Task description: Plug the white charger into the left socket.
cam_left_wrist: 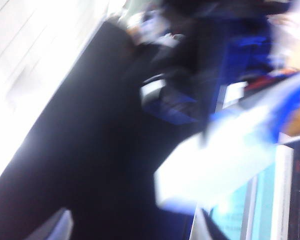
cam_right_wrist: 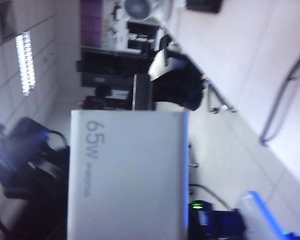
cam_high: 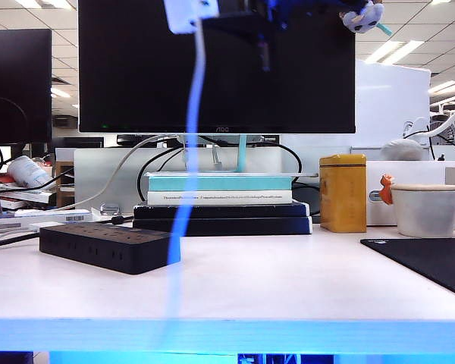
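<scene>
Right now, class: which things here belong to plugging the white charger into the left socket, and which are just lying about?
Job: white charger, aloft at the top; right gripper holding it; left socket on the black power strip; left gripper, lost in wrist blur.
Lying about: monitor, books, yellow tin, white mug, black mat.
</scene>
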You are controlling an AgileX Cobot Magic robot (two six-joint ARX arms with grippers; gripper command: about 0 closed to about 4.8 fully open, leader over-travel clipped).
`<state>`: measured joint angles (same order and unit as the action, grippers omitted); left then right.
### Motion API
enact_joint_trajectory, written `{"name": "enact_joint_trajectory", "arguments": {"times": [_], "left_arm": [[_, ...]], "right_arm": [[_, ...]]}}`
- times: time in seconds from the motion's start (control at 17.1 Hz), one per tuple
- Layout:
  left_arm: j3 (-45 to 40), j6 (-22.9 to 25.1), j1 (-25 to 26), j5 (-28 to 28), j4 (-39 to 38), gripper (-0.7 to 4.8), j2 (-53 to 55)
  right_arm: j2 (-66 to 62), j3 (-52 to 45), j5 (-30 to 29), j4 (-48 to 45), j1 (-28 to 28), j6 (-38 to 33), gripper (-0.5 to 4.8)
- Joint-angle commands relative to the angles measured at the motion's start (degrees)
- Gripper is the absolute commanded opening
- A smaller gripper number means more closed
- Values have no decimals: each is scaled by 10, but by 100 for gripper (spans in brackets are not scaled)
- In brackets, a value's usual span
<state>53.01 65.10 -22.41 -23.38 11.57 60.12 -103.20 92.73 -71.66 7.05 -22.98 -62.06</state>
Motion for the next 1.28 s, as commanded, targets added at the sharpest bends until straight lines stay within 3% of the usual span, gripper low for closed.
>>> {"name": "enact_joint_trajectory", "arguments": {"times": [0.06, 0.29, 0.35, 0.41, 0.53, 0.76, 0.93, 1.28], "left_arm": [[3, 94, -22, 3, 14, 333, 35], [3, 115, -28, 8, 21, 342, 43], [3, 114, -28, 16, 30, 371, 43], [3, 114, -28, 17, 57, 479, 43], [3, 115, -28, 17, 71, 479, 43], [3, 176, -28, 17, 78, 479, 51], [3, 189, -28, 17, 83, 479, 61], [3, 228, -27, 57, 114, 479, 74]], "right_arm": [[5, 4, -20, -131, -11, -133, 170], [5, 4, -21, -181, -12, -189, 170], [5, 4, -22, -181, -12, -192, 170], [5, 4, -22, -181, -12, -192, 170], [5, 4, -22, -181, -13, -196, 170], [5, 4, -22, -181, -19, -226, 169], [6, 5, -29, -214, -31, -253, 164], [6, 5, -43, -271, -47, -301, 144]]}}
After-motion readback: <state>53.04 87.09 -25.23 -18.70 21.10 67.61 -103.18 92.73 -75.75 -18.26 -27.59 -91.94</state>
